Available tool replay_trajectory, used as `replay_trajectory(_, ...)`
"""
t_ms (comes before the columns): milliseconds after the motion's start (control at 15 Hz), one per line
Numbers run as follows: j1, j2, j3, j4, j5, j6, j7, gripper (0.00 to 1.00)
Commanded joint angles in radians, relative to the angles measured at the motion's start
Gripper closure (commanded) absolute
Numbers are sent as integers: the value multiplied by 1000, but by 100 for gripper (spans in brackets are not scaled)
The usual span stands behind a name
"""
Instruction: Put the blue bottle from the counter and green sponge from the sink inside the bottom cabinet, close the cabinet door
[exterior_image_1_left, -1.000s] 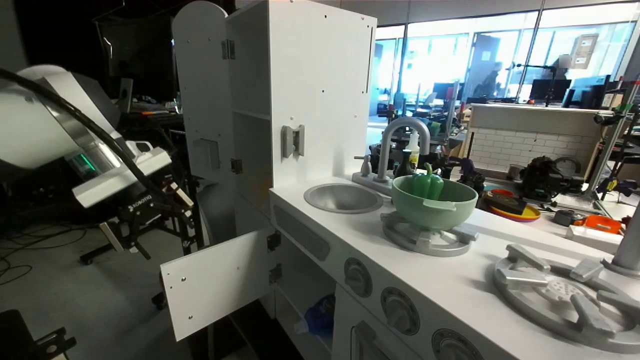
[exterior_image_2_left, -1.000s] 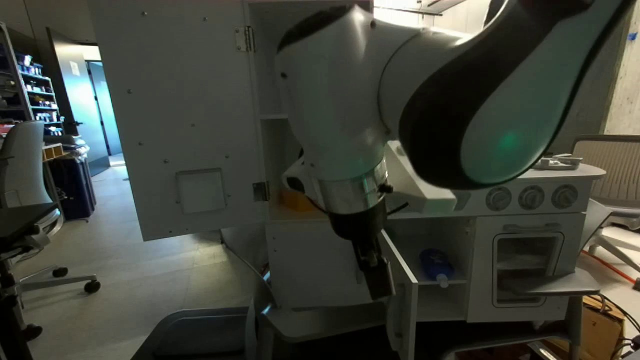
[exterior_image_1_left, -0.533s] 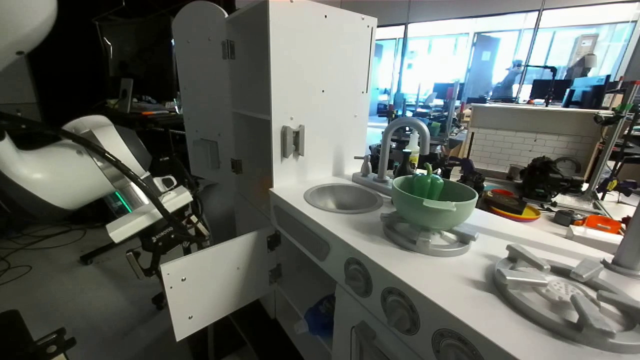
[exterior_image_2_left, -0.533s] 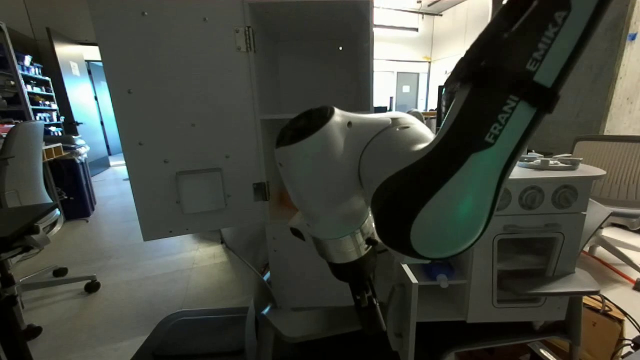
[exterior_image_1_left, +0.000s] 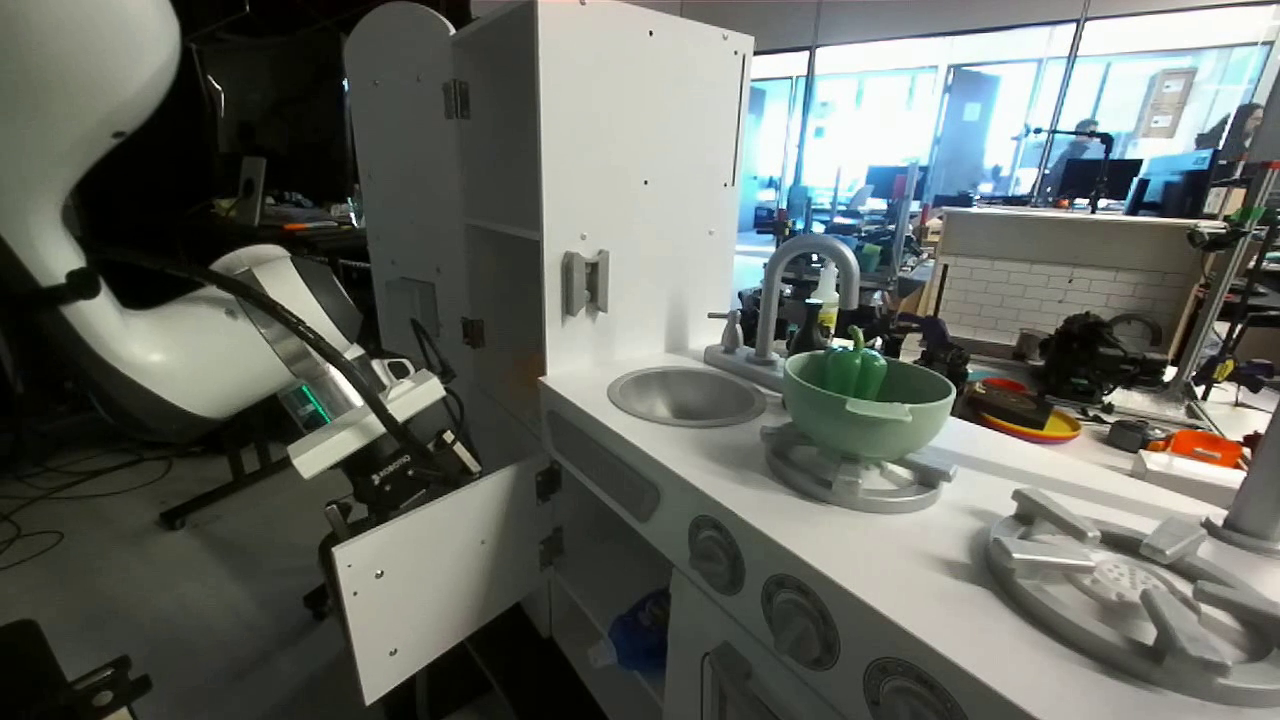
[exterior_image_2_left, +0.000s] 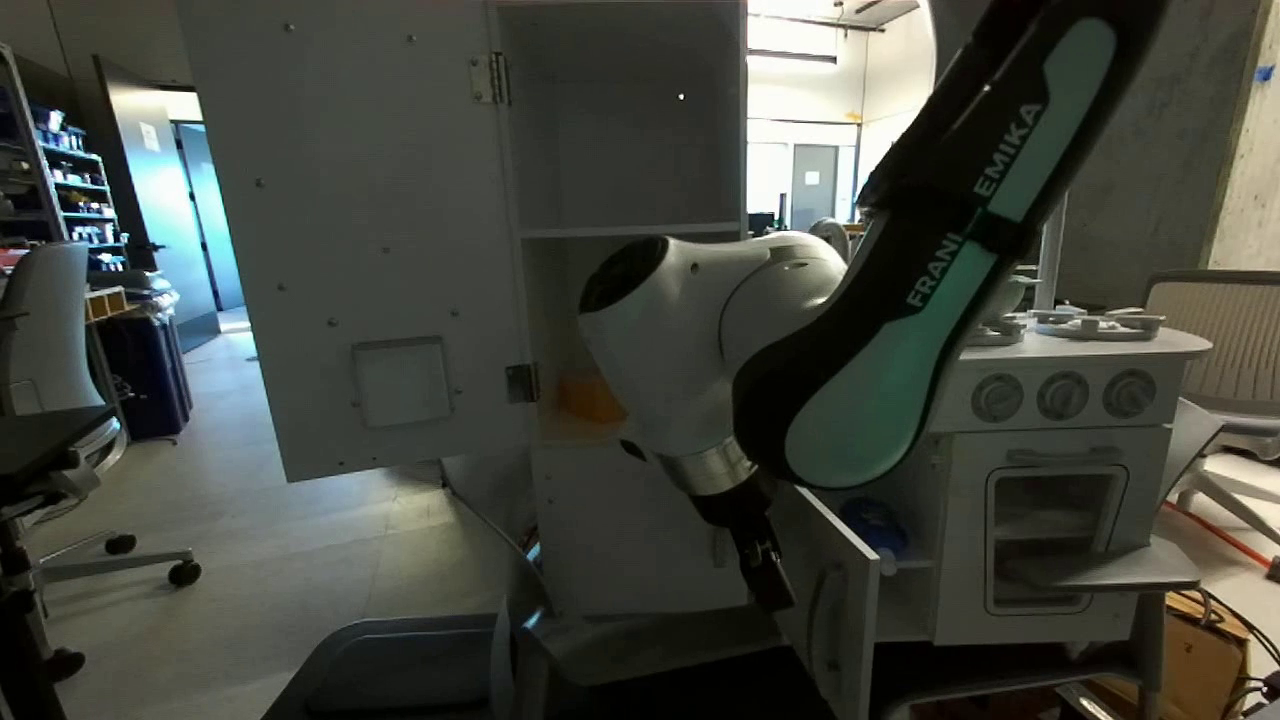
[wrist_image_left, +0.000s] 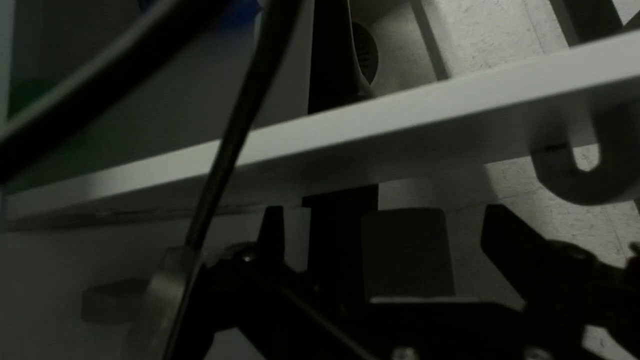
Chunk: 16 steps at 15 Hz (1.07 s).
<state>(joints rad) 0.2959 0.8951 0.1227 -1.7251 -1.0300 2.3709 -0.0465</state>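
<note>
Robotiq gripper (wrist_image_left: 384, 220), jaws apart; cabinet door (exterior_image_1_left: 445, 578), open, stands between it and bottom cabinet (exterior_image_2_left: 908, 605); likely push: inward.

Cab door (exterior_image_1_left: 445, 575) swung slightly twd closed; claw (wrist_image_left: 384, 220) nearer cab (exterior_image_2_left: 908, 605).

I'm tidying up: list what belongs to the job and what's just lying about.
Job: white-capped blue bottle; white bottom cabinet; its white rectangular door; probable green sponge, blurred; round grey sink.

Lying about: pale green round bowl; glossy green pepper.
</note>
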Motion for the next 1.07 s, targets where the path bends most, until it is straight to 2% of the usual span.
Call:
replay_trajectory(0, -17, -17, -4, 11, 38, -81, -75, 0)
replay_trajectory(533, -51, 24, -21, 74, 47, -203, -144, 0)
replay_trajectory(1000, -100, 57, -80, 124, 33, -268, -136, 0)
